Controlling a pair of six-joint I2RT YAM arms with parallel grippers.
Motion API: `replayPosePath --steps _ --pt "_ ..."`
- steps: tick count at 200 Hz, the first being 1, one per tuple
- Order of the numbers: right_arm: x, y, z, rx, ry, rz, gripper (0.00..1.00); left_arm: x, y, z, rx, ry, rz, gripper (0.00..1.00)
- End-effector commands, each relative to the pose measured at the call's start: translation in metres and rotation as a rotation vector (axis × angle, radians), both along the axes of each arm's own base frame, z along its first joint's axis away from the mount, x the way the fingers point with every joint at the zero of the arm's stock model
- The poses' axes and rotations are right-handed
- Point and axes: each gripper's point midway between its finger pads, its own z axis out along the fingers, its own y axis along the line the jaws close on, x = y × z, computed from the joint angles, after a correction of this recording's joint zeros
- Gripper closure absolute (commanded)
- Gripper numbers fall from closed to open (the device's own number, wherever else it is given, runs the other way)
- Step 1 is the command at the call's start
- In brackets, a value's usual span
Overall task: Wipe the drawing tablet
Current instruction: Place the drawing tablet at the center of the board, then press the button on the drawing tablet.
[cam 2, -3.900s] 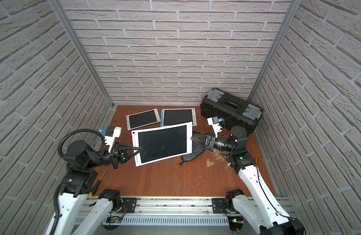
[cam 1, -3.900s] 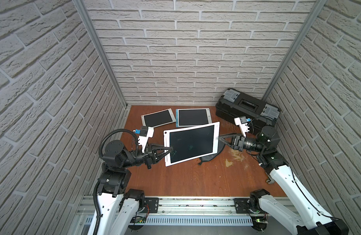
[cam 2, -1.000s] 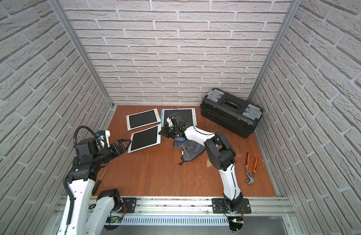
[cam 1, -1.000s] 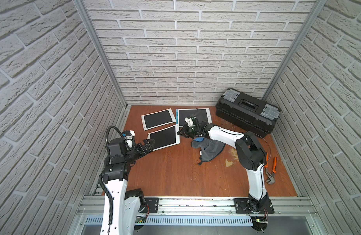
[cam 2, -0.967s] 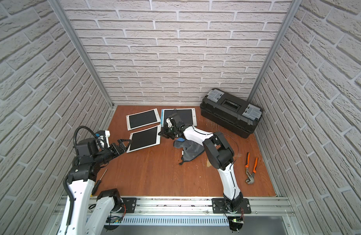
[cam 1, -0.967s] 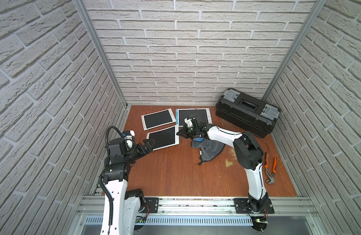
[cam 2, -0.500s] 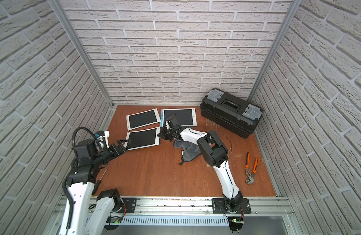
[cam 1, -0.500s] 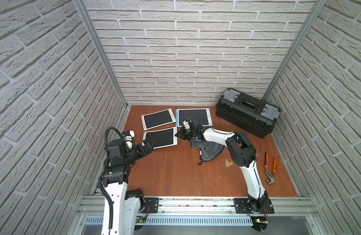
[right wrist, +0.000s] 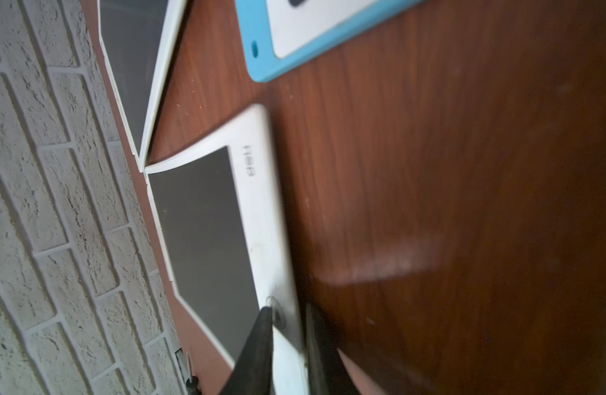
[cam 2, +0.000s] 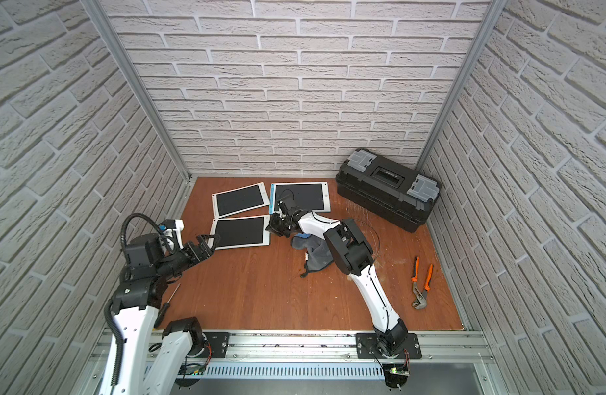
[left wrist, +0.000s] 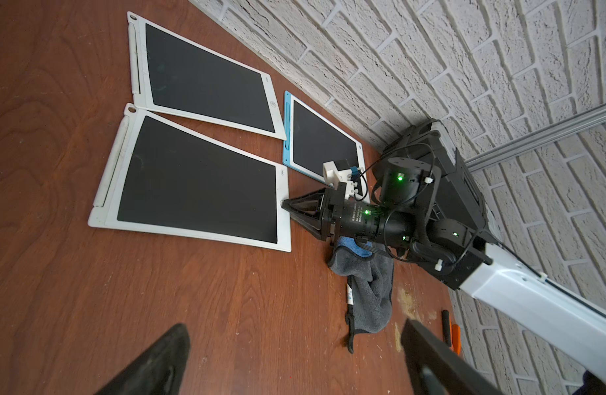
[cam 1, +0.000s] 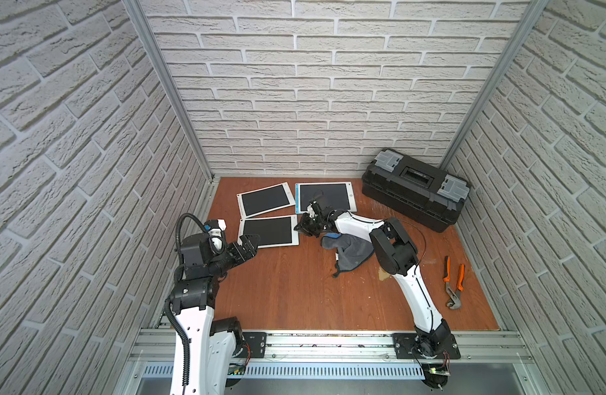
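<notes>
**While jaws straddle the drawing tablet (cam 1: 269,231), the cloth (cam 1: 351,253) lies aside**

Where it lies flat on the bench (cam 1: 294,294), nearer than two other tablets (cam 1: 265,199), its right edge sits between the slightly parted jaws of the right gripper (cam 1: 300,228); whether they grip cannot be told. Left gripper (cam 1: 251,243) hovers at its left end, jaws spread wide, empty. Cloth lies crumpled just right of the right gripper.

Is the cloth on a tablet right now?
No, in the left wrist view the cloth lies on bare table, apart from the nearest tablet.
</notes>
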Motion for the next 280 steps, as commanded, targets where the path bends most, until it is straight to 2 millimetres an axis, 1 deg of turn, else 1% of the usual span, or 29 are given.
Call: replayPosePath --steps 1,10,17,25,32,45,60,70,81,93,101,105,113,119,124,133,135,143,161,163,165,181,199,212,225,246,280 --pt "-0.003 -0.007 -0.006 -0.058 0.036 0.007 0.56 0.005 0.003 0.013 0.031 -0.071 -0.008 0.02" --pt "-0.004 -0.009 -0.003 -0.068 0.033 0.019 0.44 0.006 0.003 0.012 0.034 -0.067 -0.005 0.02" --pt "-0.006 -0.010 0.000 -0.078 0.028 0.031 0.37 0.006 0.004 0.011 0.036 -0.065 -0.003 0.02" --pt "-0.006 -0.013 0.006 -0.087 0.013 0.043 0.34 0.007 0.005 0.011 0.037 -0.065 0.000 0.02" --pt "-0.007 -0.018 0.014 -0.097 0.003 0.053 0.33 0.007 0.005 0.011 0.038 -0.062 0.000 0.02" --pt "-0.006 -0.033 0.032 -0.119 -0.029 0.054 0.32 0.008 0.006 0.010 0.036 -0.058 0.004 0.02" --pt "0.002 -0.066 0.059 -0.176 -0.080 0.026 0.32 0.010 0.008 0.010 0.030 -0.057 0.005 0.02" --pt "0.010 -0.095 0.076 -0.238 -0.111 -0.003 0.33 0.010 0.008 0.009 0.022 -0.058 0.003 0.02" --pt "0.021 -0.131 0.091 -0.319 -0.135 -0.045 0.36 0.011 0.008 0.010 0.015 -0.061 0.002 0.02" --pt "0.033 -0.171 0.102 -0.411 -0.138 -0.100 0.43 0.012 0.009 0.008 0.010 -0.056 0.005 0.02" --pt "0.043 -0.195 0.106 -0.474 -0.140 -0.129 0.52 0.013 0.009 0.008 0.007 -0.052 0.006 0.02" --pt "0.046 -0.205 0.105 -0.505 -0.134 -0.136 0.57 0.013 0.009 0.008 0.007 -0.052 0.005 0.02" --pt "0.057 -0.221 0.109 -0.552 -0.142 -0.149 0.73 0.013 0.010 0.007 0.006 -0.049 0.007 0.02" --pt "0.064 -0.231 0.109 -0.593 -0.138 -0.153 0.89 0.014 0.010 0.007 0.005 -0.051 0.008 0.02" --pt "0.069 -0.239 0.110 -0.630 -0.143 -0.154 0.96 0.014 0.011 0.007 0.003 -0.050 0.012 0.02" --pt "0.081 -0.249 0.113 -0.699 -0.162 -0.160 0.97 0.015 0.013 0.007 0.001 -0.051 0.018 0.02" --pt "0.081 -0.252 0.109 -0.717 -0.156 -0.154 0.97 0.015 0.014 0.007 0.001 -0.053 0.019 0.02" --pt "0.091 -0.257 0.110 -0.764 -0.177 -0.157 0.97 0.016 0.016 0.006 -0.003 -0.051 0.027 0.02" --pt "0.112 -0.261 0.104 -0.816 -0.226 -0.158 0.98 0.018 0.017 0.005 -0.014 -0.043 0.027 0.02" --pt "0.113 -0.261 0.101 -0.821 -0.224 -0.156 0.98 0.018 0.017 0.004 -0.017 -0.042 0.027 0.02" --pt "0.115 -0.261 0.102 -0.822 -0.232 -0.159 0.98 0.018 0.017 0.005 -0.019 -0.041 0.027 0.02" --pt "0.123 -0.266 0.093 -0.859 -0.241 -0.162 0.98 0.020 0.017 0.003 -0.027 -0.035 0.021 0.02" --pt "0.130 -0.262 0.085 -0.858 -0.262 -0.136 0.98 0.020 0.016 0.003 -0.033 -0.036 0.015 0.02" --pt "0.137 -0.253 0.078 -0.827 -0.289 -0.104 0.98 0.020 0.015 0.003 -0.037 -0.037 0.012 0.02" --pt "0.143 -0.248 0.069 -0.810 -0.300 -0.087 0.98 0.020 0.015 0.004 -0.038 -0.040 0.009 0.02" --pt "0.150 -0.248 0.058 -0.814 -0.316 -0.077 0.96 0.020 0.015 0.004 -0.038 -0.041 0.008 0.02" --pt "0.164 -0.254 0.055 -0.835 -0.357 -0.106 0.96 0.019 0.014 0.004 -0.039 -0.041 0.006 0.02"
